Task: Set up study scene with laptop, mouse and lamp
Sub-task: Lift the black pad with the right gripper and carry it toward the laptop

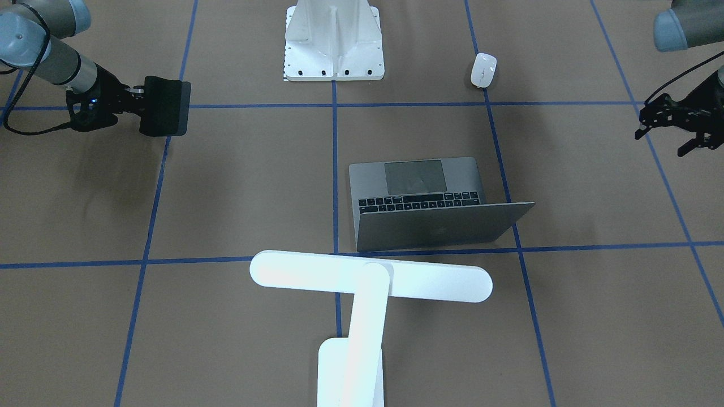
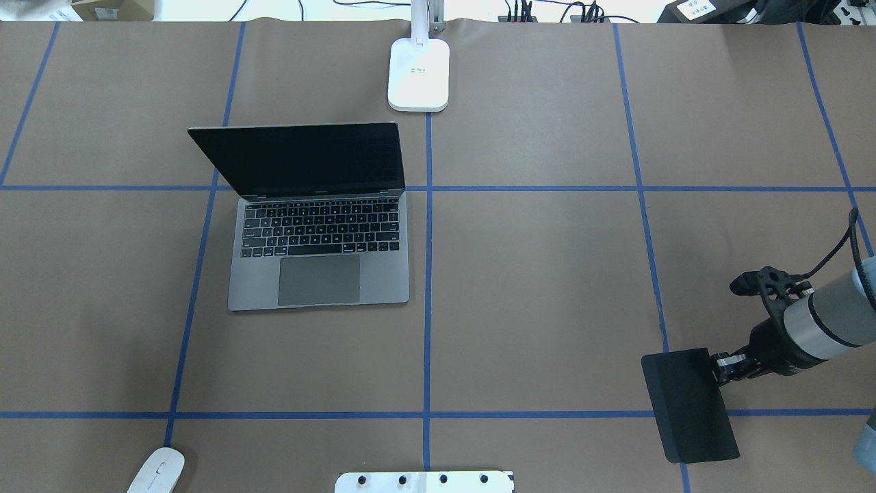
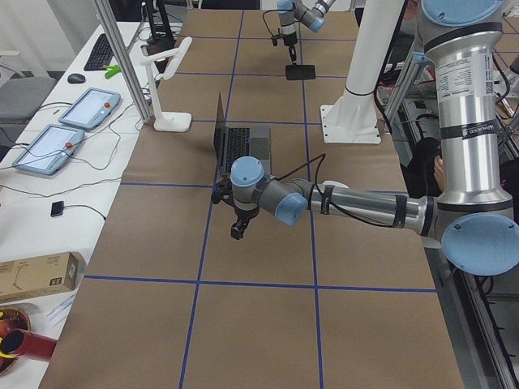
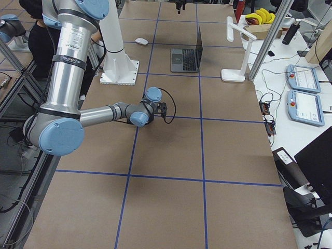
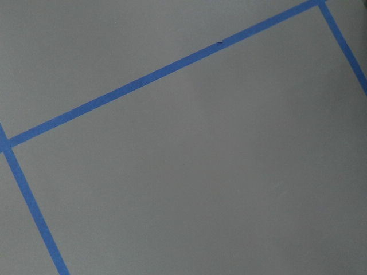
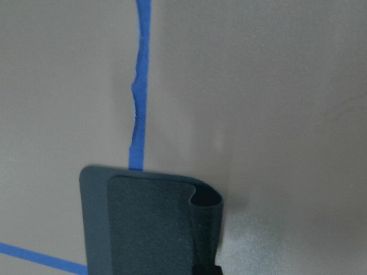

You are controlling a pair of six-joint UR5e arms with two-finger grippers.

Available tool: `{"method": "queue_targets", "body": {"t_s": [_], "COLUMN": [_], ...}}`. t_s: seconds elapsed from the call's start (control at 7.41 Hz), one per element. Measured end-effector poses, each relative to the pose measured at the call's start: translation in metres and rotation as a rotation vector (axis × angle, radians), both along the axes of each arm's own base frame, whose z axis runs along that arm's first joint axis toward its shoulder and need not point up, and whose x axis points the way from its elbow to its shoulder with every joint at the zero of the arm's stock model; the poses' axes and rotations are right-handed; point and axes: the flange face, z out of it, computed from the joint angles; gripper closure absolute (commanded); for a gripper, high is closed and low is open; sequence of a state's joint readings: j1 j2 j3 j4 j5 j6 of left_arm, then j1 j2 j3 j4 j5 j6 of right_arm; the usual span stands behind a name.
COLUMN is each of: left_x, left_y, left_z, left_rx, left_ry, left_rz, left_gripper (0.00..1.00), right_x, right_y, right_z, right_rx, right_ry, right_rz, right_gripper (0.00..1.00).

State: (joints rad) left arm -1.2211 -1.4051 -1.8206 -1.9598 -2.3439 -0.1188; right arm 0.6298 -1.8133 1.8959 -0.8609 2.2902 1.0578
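Lamp (image 1: 367, 316), front view: we find it upright on the operators' side, its bar head just beyond the lid of the laptop (image 1: 418, 203). Something this tall and narrow could topple if an arm brushes it.
Laptop, front view: it sits open near mid-table with its keys toward the robot and its lid leaning back. A knock to the lid would skid it out of place.
Right gripper (image 1: 140, 100), front view: it is clamped on one end of a black mat (image 1: 167, 107), well apart from the laptop.
Left gripper (image 1: 662, 138), front view: its fingers are spread with nothing between them, and it hangs above the table.
Mouse (image 1: 483, 70), front view: it lies near the white pedestal (image 1: 334, 45) on the robot's left, well apart from the laptop. We judge that its glossy shell could squirt out of a two-finger pinch.
Overhead view: we see the mat stretched out from the right gripper, but cannot tell whether it rests on the table.
Left wrist view: it shows only brown paper (image 5: 200, 172) and blue tape (image 5: 172, 66), so the mouse is out of its sight.
Right wrist view: the mat's edge curls at the pinch. We judge that so thin a hold could slip, or fold the mat as it is laid down.
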Motion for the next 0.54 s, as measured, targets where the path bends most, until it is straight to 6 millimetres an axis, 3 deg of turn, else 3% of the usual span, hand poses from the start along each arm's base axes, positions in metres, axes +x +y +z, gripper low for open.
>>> {"method": "queue_targets", "body": {"t_s": [0.27, 0.54], "left_x": [0.000, 0.000], "left_y": [0.000, 0.000], "left_z": [-0.003, -0.005], "left_rx": [0.003, 0.005], "left_ry": [0.003, 0.005], "left_rz": [-0.001, -0.002], "left_gripper": [0.00, 0.00], "right_x": [0.016, 0.038], "right_y": [-0.030, -0.075], "right_z": [-0.033, -0.067], "right_rx": [0.027, 0.042], "right_ry": [-0.065, -0.104], "right_rz": [0.065, 0.160], "right_gripper": [0.87, 0.87]}}
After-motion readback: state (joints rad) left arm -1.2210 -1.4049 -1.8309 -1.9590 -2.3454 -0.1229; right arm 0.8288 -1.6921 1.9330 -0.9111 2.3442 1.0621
